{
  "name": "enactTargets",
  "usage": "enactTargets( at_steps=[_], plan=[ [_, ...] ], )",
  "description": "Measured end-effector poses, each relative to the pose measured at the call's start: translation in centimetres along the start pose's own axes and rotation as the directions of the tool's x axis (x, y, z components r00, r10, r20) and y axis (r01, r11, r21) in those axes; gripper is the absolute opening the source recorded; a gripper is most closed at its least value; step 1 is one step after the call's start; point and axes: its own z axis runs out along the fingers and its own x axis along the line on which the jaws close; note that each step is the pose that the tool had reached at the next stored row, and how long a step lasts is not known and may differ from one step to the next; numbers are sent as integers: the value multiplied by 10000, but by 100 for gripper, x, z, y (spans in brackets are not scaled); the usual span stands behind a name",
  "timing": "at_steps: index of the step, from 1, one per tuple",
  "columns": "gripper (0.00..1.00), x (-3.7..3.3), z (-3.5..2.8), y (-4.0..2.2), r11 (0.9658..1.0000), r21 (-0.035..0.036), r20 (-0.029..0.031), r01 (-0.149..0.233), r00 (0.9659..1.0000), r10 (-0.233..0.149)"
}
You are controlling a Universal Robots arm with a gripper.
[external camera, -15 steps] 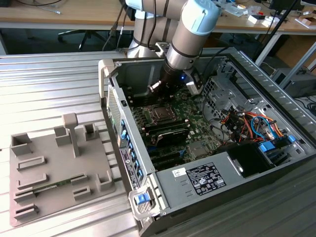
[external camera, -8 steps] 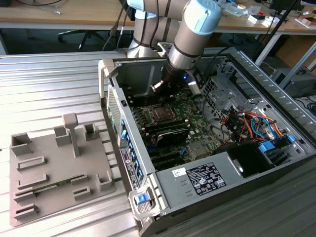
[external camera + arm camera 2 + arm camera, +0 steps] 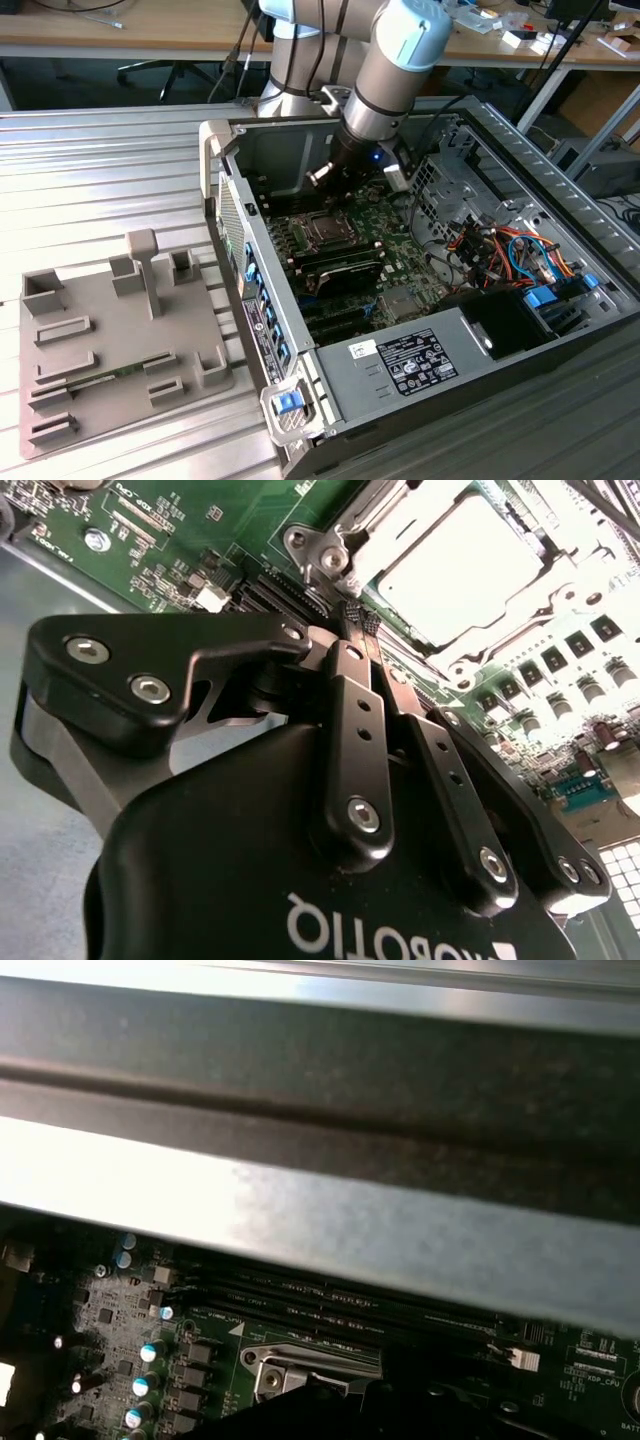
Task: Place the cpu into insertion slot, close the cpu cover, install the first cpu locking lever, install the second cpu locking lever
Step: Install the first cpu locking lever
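The cpu [image 3: 468, 565] lies silvery side up in the socket on the green motherboard [image 3: 390, 245]; the exterior view shows that socket [image 3: 322, 232] mid-board. The cpu cover [image 3: 372, 515], a thin silvery frame, lies flat around the chip. My gripper [image 3: 357, 615] is shut with nothing between its fingers, and its tips hover just off the socket's corner bracket [image 3: 325, 550]. In the exterior view the gripper [image 3: 326, 184] reaches down into the open computer case, above the socket's far side. I cannot make out the locking levers clearly.
The case's metal wall [image 3: 300, 1210] stands close beside the arm, with dark memory slots [image 3: 330, 1305] below it. A power supply [image 3: 405, 365] and coloured cables [image 3: 500, 250] sit toward the exterior view's right. A grey fixture tray [image 3: 100, 340] lies outside the case on the left.
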Motion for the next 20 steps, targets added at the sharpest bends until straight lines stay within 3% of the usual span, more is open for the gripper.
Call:
enactTargets(
  at_steps=[4,20],
  plan=[
    [11,-32,-1,-6,10000,0,1,1,10000,-1],
    [11,-26,-5,-51,10000,-1,0,0,10000,0]
  ],
)
